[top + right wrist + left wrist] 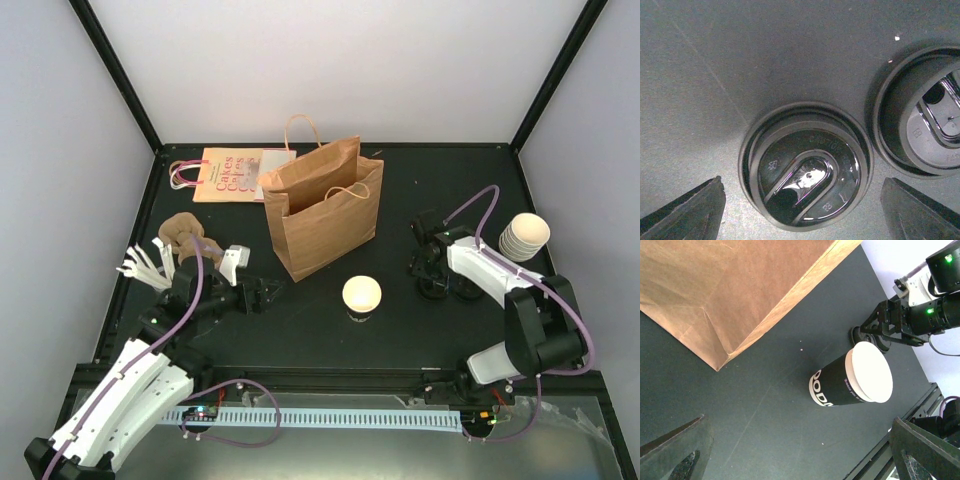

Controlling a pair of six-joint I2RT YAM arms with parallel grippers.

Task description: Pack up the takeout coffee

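Step in hand, as I judged it: lidding, ahead of packing. The black-walled paper cup with a cream-white top (361,294) carried no black lid. It stood mid-counter (450,330) toward the near edge, near the upright brown paper bag (325,215).

Right arm was folded down near the right edge, its pincer (802,202) spread wide over a round black plastic lid (806,165), holding nothing. Left arm reached low toward the cup, its pincer (800,445) wide and empty.

Next move called for lowering the right pincer and closing squarely on the lid's rim.
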